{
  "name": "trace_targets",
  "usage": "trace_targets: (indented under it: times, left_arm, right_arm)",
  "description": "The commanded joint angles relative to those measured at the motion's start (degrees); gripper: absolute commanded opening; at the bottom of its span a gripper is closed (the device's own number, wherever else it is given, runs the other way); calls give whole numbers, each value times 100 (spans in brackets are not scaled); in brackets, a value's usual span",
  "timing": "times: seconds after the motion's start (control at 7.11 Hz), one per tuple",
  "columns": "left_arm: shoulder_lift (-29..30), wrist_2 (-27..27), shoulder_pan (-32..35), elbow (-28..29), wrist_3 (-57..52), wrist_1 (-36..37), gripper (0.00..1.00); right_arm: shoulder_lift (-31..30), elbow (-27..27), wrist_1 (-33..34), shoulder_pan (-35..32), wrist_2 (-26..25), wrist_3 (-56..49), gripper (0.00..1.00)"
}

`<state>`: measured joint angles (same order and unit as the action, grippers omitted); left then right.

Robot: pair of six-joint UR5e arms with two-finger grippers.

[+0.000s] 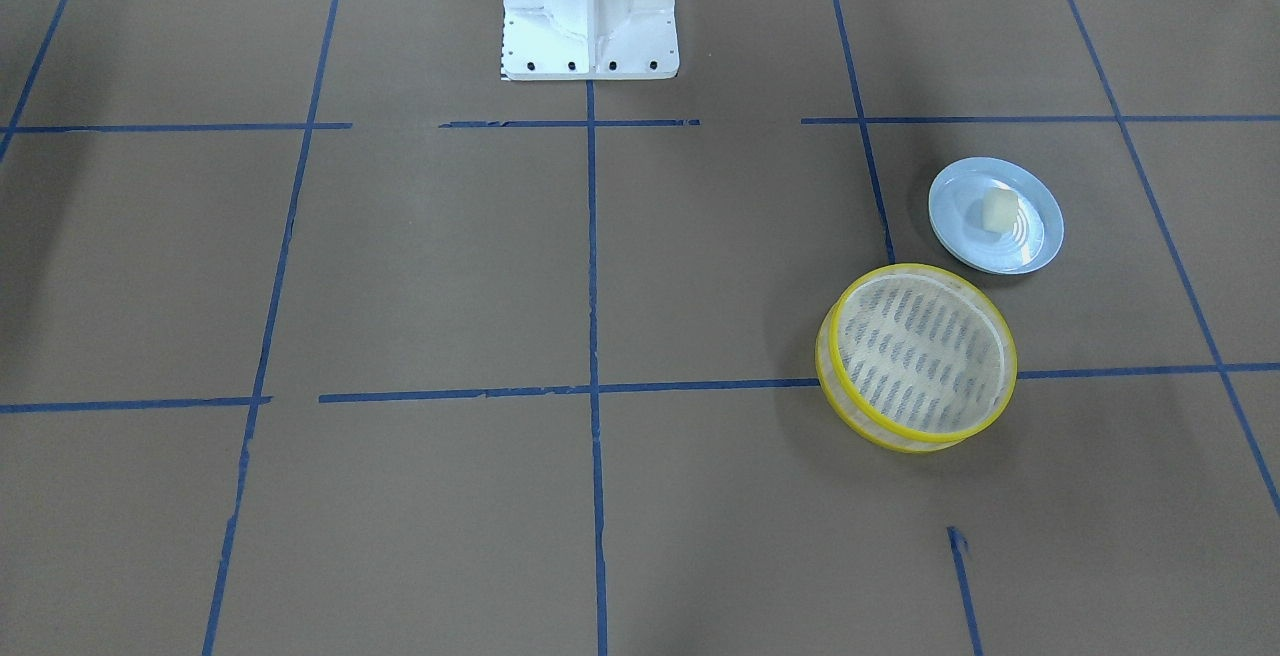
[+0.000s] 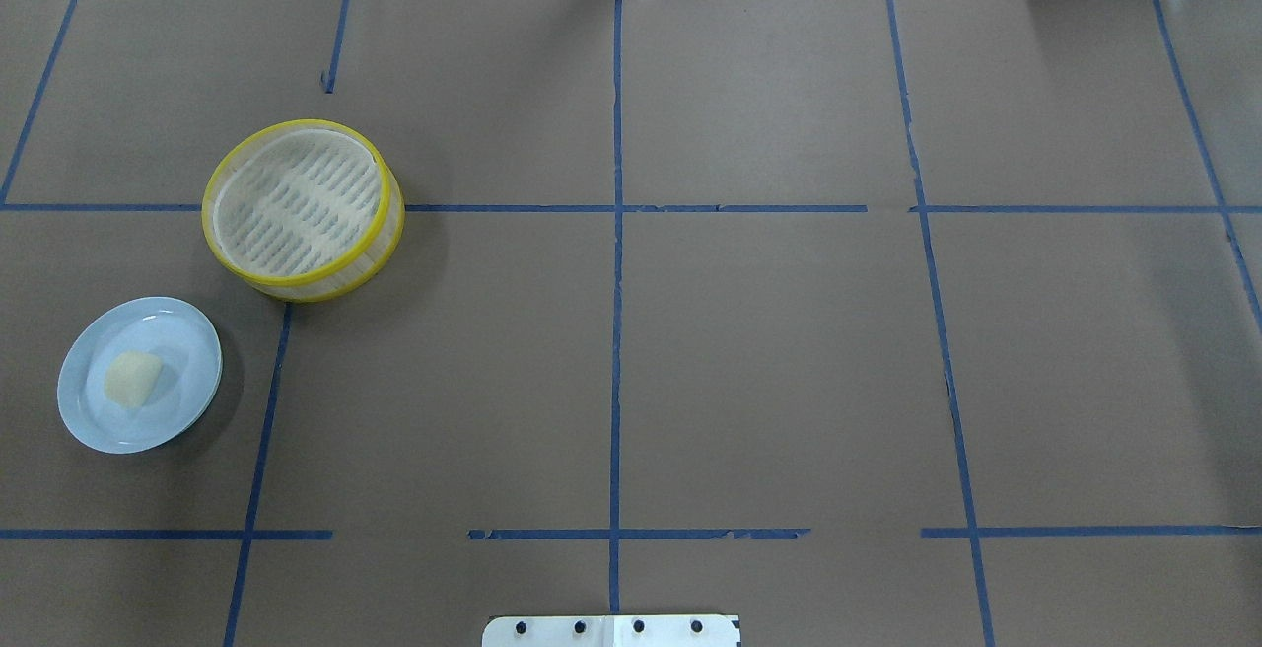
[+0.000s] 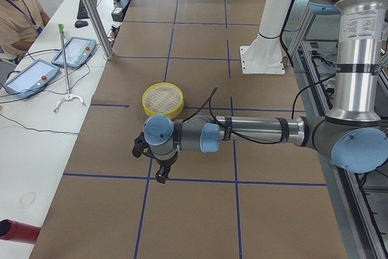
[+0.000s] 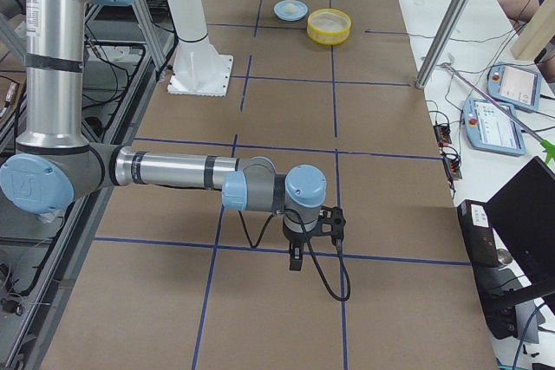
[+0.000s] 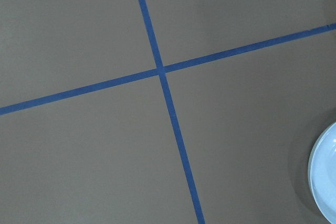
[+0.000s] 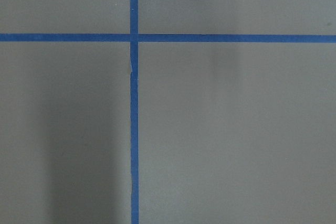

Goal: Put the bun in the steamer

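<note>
Plainly, both grippers' jaws are open. The left gripper (image 3: pixel 161 174) shows only in the exterior left view, hanging fingers-down from a level forearm above the table (image 2: pixel 769 351). The right gripper (image 4: pixel 297 259) shows only in the exterior right view, in the same pose above a blue tape line. The left wrist camera looks down on a tape cross, with the plate (image 5: pixel 326 179) cutting in at the right edge. The right wrist camera sees only brown paper and another tape cross.

A printed label (image 3: pixel 354 25) wraps the left arm's upright tube, and the right arm carries one too (image 4: pixel 35 11); both are too small to read.

The bun (image 2: pixel 132 378) lies on the pale blue plate, a little off its middle, on the robot's left side. The steamer (image 2: pixel 296 198) stands just beside the plate, farther from the robot and not touching it, on a tape line.

A white pedestal (image 1: pixel 590 6) stands at the robot's edge. An operator (image 3: pixel 15 10) sits by two tablet-like pendants (image 3: pixel 73 50) on the side bench.
</note>
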<state>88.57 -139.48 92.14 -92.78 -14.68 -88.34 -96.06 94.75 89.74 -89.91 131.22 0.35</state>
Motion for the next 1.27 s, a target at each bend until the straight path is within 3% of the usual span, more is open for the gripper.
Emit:
trace_targets:
  times: [0.0,0.42,0.7,0.98,1.12]
  left_arm:
    - [-50,174,24,-168,1,98,100]
    - [-86,317,-369,-504,729,19,100]
    - [-94,316,-677,-539,1760,-907,100]
    - [-479,447,-2019,-636,3499,-2477,100]
    - [-612,674,-2668,-775,4473,-2904,100]
  right_arm:
    - [0,0,0,0,0,0,100]
    - [0,0,0,0,0,0,100]
    - [0,0,0,0,0,0,100]
    - [0,0,0,0,0,0,100]
    - [0,0,0,0,0,0,100]
